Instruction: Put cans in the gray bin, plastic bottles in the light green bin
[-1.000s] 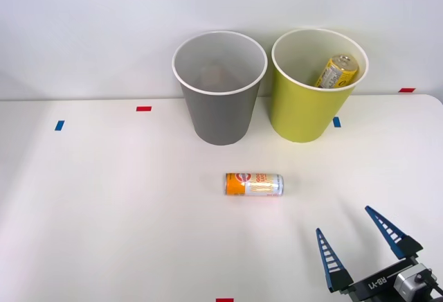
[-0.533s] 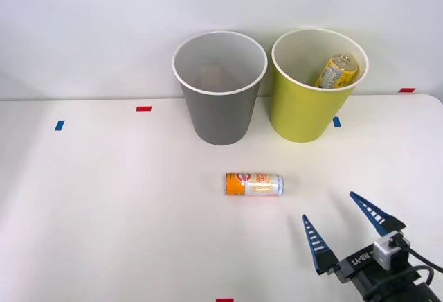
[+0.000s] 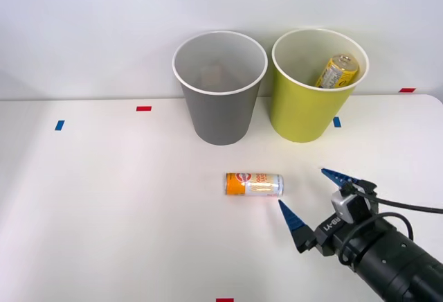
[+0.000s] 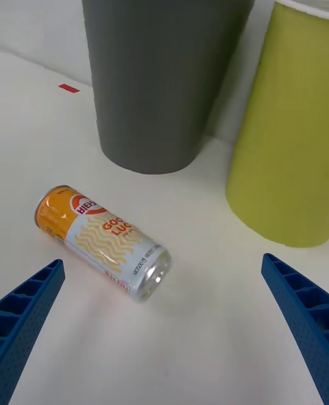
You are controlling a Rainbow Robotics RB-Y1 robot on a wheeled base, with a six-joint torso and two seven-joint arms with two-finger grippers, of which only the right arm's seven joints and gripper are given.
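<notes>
Approaching the can [image 3: 253, 185], by the look of it: in the front view it lies on its side on the table [image 3: 111, 205], in front of the gray bin [image 3: 219, 87] and light green bin [image 3: 317, 87], well apart from both. Right gripper [image 3: 311, 195] hovers above the table near the can's silver end, fingers spread wide, nothing between them. Green bin has a yellow container [image 3: 337, 70] leaning inside; gray bin shows something pale at the bottom, can't tell what. Wrist view: can [image 4: 103, 242] lies ahead of the gripper [image 4: 164, 326], orange end toward one finger [image 4: 31, 309], open silver end nearer the middle, axis skewed to the finger line. Gray bin [image 4: 161, 69] stands behind the can, green bin [image 4: 288, 124] beside it. Fingers wide open at both corners, can not yet between them. To do this well: shift so the can's mid-body is centred between the fingers, rotate the wrist so the pads close across the round body and not end to end, get low near the table, close gently since a lying can may roll. Then it belongs in the gray bin.
</notes>
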